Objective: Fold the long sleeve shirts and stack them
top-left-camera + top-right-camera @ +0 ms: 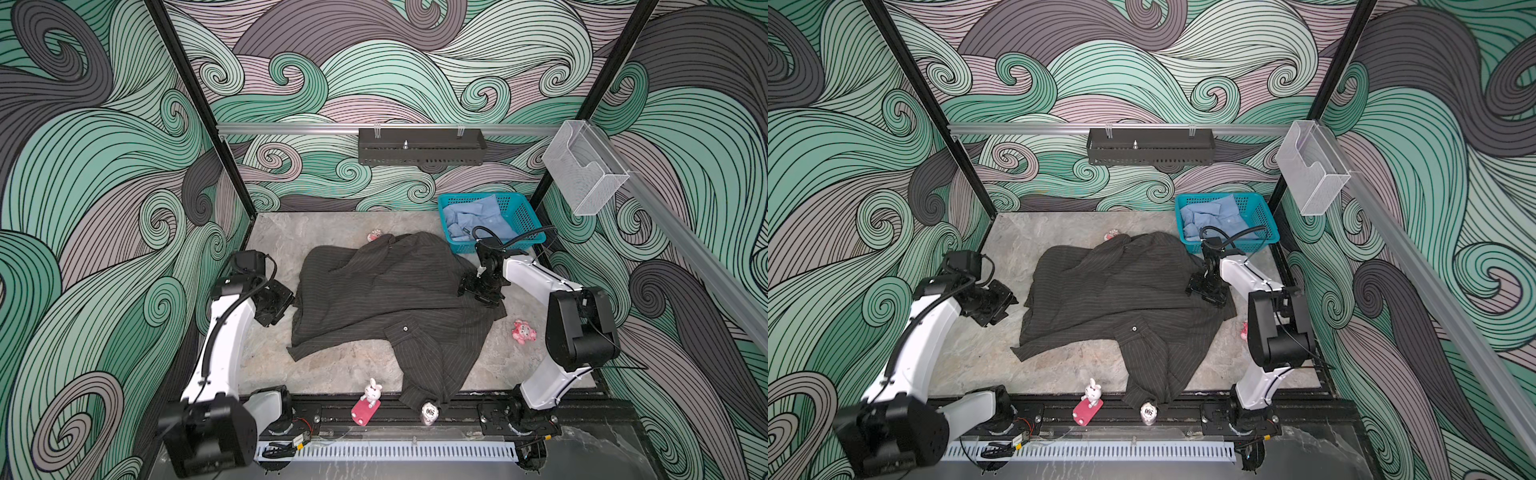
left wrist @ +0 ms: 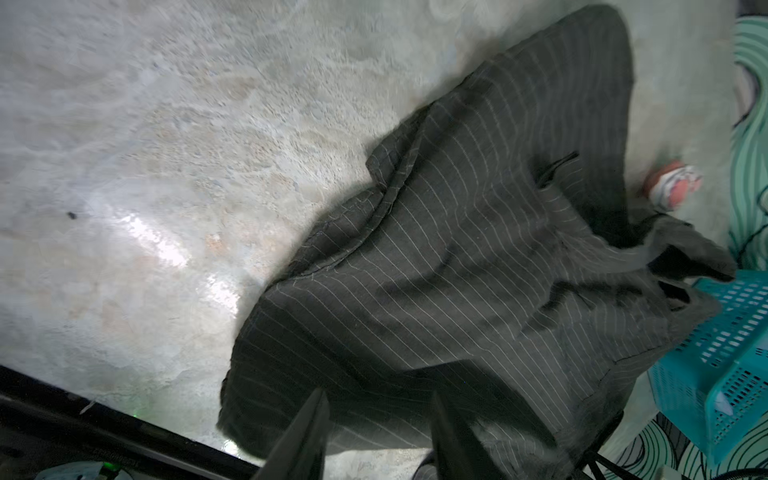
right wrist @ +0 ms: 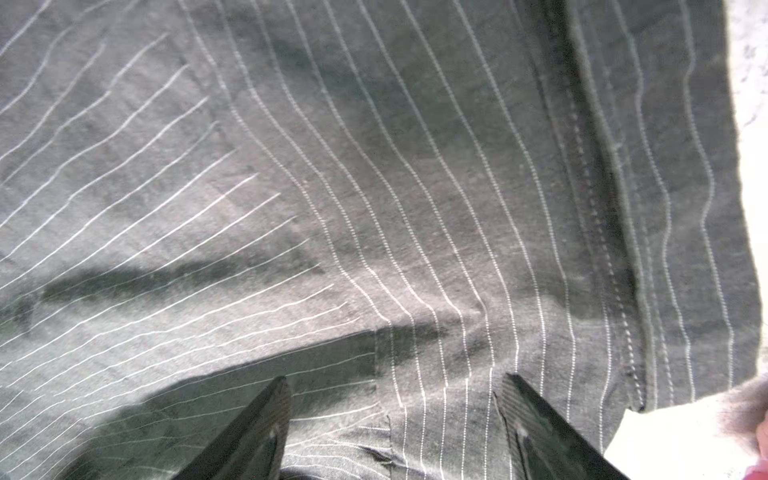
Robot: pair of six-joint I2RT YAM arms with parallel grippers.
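Two shirts: charcoal shirt (image 1: 386, 299) spread rumpled on worktop (image 1: 291, 241), blue shirt (image 1: 478, 216) heaped in basket (image 1: 524, 216).
Left pincer (image 2: 379, 395): seen parted (nothing gripped).
Right pincer (image 3: 395, 378): seen wide over charcoal cloth.

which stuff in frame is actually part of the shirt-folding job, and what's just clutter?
Job:
- dark pinstriped shirt, spread on the table
- light blue shirt, in the teal basket
- teal basket

Clutter:
- rabbit figurine
- pink toy at the right
- small pink toy at the back
- white egg-shaped trinket
- black wall tray
- clear holder
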